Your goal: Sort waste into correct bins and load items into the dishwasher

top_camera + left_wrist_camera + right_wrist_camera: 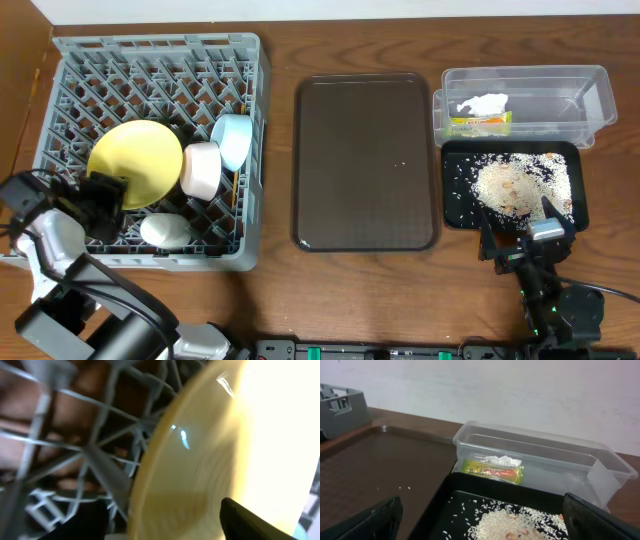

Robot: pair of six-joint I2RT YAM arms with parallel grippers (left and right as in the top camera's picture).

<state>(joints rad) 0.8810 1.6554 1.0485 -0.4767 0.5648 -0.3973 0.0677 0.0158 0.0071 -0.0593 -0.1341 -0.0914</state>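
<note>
1 plate [135, 160], 2 bowls [201, 170] [233, 140], 1 cup [165, 232], 1 rack [150, 45], 1 tub [560, 80], 2 trays [365, 160] [455, 215]

Bright, even light; blurred yellow plate [200, 460] glares.

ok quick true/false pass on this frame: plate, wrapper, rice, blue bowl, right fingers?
1. The yellow plate sits in the grey rack. True.
2. The green-and-yellow wrapper lies on the table. False: the wrapper is in the clear tub, beside the white tissue.
3. The rice is in the black tray. True.
4. The right fingers are shut on the tissue. False: the right fingers stand wide apart with nothing between them, at the black tray's near edge.
5. The light blue bowl is on the brown tray. False: the light blue bowl is in the rack, not on the brown tray.
</note>
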